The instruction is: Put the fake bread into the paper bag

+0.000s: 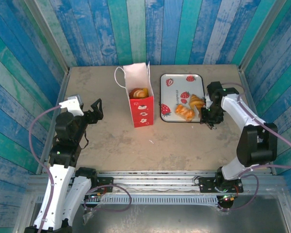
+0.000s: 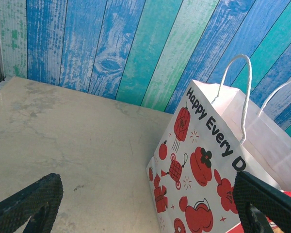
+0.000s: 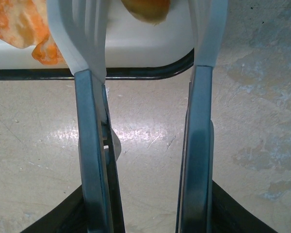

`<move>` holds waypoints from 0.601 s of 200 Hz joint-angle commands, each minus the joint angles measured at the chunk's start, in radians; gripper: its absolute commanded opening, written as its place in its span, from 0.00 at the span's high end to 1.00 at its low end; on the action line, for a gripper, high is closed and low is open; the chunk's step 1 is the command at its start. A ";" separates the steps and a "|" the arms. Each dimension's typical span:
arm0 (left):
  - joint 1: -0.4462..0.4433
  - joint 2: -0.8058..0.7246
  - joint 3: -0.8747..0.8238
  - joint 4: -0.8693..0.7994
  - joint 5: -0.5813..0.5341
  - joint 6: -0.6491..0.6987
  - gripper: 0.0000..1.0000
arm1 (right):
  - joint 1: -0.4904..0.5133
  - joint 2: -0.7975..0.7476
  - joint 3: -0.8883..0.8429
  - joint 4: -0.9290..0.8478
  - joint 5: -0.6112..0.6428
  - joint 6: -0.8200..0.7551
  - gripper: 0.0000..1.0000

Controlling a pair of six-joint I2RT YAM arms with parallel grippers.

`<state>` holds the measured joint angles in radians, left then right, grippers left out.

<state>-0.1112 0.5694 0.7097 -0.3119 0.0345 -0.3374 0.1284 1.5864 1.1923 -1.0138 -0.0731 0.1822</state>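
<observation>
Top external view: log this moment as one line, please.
left tool: open, empty, beside paper bag | right tool: part-open, holding empty tongs, at tray edge | fake bread: some inside bag, some on tray

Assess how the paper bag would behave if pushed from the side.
Probably tips easily: the paper bag stands tall and narrow. Likely light, with just a few pastries showing inside, so it may slide. Its thin paper walls would likely buckle rather than push back.

Left of the paper bag (image 1: 141, 109) and in front, the table (image 1: 97, 141) lies bare. Just right stands the tray (image 1: 182, 76) (fake bread (image 1: 188, 110) on it), leaving a narrow gap
</observation>
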 commanded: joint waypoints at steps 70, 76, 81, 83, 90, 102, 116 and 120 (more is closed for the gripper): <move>0.003 0.020 0.045 0.012 0.001 -0.038 0.06 | -0.006 -0.081 0.012 0.057 -0.004 0.000 0.90; 0.004 0.027 0.056 0.013 0.002 -0.046 0.06 | -0.007 -0.093 0.012 0.056 -0.004 0.002 0.91; 0.004 0.037 0.069 0.011 0.001 -0.052 0.06 | -0.006 -0.103 0.013 0.057 -0.004 0.004 0.91; 0.003 0.041 0.073 0.009 0.001 -0.055 0.06 | -0.006 -0.106 0.014 0.057 -0.004 0.004 0.92; 0.004 0.061 0.097 0.003 -0.001 -0.060 0.06 | -0.006 -0.123 0.015 0.055 -0.004 0.005 0.92; 0.003 0.102 0.142 -0.014 0.003 -0.060 0.06 | -0.006 -0.150 0.021 0.055 -0.008 0.006 0.93; 0.004 0.160 0.206 -0.032 0.011 -0.060 0.06 | -0.005 -0.184 0.036 0.049 -0.016 0.008 0.93; 0.004 0.178 0.224 -0.038 0.014 -0.060 0.06 | -0.006 -0.195 0.041 0.046 -0.020 0.008 0.93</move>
<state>-0.1108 0.6762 0.8352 -0.3294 0.0364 -0.3820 0.1276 1.4605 1.1934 -0.9695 -0.0772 0.1837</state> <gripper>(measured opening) 0.940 0.210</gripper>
